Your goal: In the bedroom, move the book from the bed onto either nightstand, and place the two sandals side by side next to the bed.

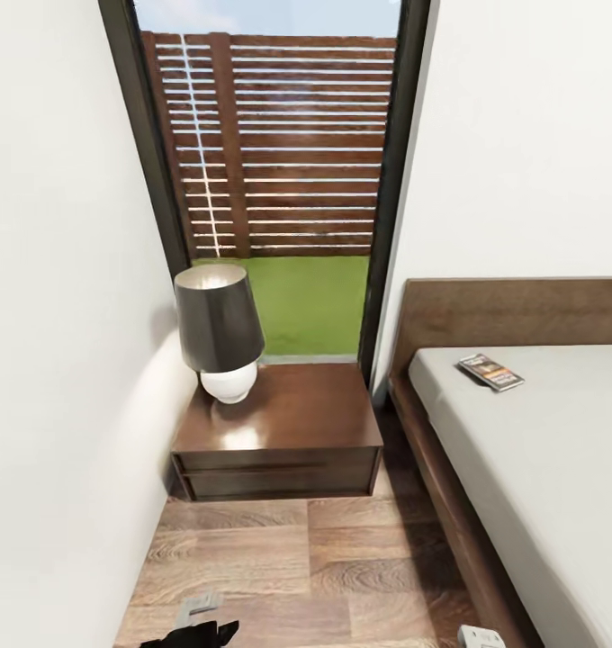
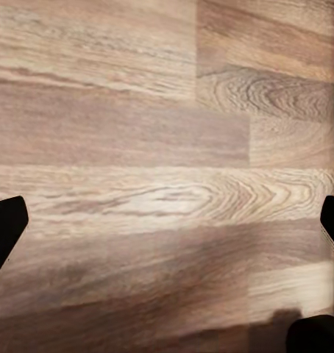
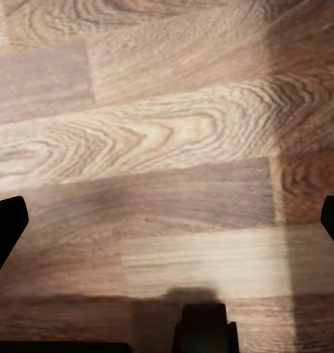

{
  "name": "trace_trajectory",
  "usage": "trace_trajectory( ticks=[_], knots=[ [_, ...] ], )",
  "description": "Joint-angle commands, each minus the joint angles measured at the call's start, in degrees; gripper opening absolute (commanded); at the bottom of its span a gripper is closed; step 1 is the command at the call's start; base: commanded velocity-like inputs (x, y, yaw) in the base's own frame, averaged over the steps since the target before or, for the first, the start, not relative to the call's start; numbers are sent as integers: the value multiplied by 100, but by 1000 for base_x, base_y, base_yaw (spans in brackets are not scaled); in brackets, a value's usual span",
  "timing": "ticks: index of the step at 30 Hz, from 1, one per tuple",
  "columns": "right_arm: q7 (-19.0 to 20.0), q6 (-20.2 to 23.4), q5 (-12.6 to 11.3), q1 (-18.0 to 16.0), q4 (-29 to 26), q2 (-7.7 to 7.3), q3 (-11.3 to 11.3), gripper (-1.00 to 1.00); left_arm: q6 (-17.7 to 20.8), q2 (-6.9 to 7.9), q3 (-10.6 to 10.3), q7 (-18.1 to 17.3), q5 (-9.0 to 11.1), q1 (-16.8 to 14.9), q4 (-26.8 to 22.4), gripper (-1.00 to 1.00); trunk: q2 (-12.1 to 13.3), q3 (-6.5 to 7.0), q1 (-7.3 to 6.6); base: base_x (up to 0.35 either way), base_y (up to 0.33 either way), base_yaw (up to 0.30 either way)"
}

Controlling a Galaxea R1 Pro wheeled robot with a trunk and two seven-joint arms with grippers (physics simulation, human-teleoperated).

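From the head camera, the nightstand (image 1: 279, 432) sits just below centre, pushed against the white wall at 9 o'clock and standing in front of the tall dark-framed window (image 1: 270, 180), which looks onto grass and a slatted fence. A lamp (image 1: 218, 328) with a dark shade and white round base stands on the nightstand's top near its 10 o'clock corner. The bed (image 1: 522, 468) occupies the 3 to 5 o'clock part of the view, just beside the nightstand, its lighter wooden headboard (image 1: 513, 310) against the wall. The book (image 1: 490, 372) lies flat on the white mattress near the headboard, at about 3 o'clock from the nightstand. The left gripper (image 2: 167, 228) hangs over bare wood-plank floor (image 1: 297, 567), its dark fingertips (image 2: 5, 228) at opposite edges of the wrist view, spread wide with nothing between them. The right gripper (image 3: 167, 228) is likewise spread wide over the floor, holding nothing.
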Motion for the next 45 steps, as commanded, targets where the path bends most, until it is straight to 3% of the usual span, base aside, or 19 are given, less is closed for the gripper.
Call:
trace_trajectory(
  ticks=[1, 27, 34, 40, 45],
  knots=[
    [25, 23, 57, -2, -9, 1, -49, 100, -23, 1, 44, -14, -60, -3, 4, 100, -2, -5, 3, 328, 0, 0],
    [12, 23, 78, -3, -7, 2, -49, 100, -23, -4, 41, -14, -60, -3, 4, 100, -2, -5, 3, 328, -2, 0],
    [238, 18, 106, 184, 223, 15, 37, 100, -25, -14, -10, 39, -104, 227, 112, 100, -2, -5, 3, 0, 0, 0],
    [43, 23, 94, 184, 416, 19, 32, 100, -23, -13, -9, 23, -104, 422, 110, 100, -2, -5, 3, 0, 0, 0],
    [-24, 23, 92, 184, 578, 20, 32, 100, -23, -13, -9, 21, -104, 557, 110, 100, 199, 85, -107, 0, 0, 0]
  ],
)
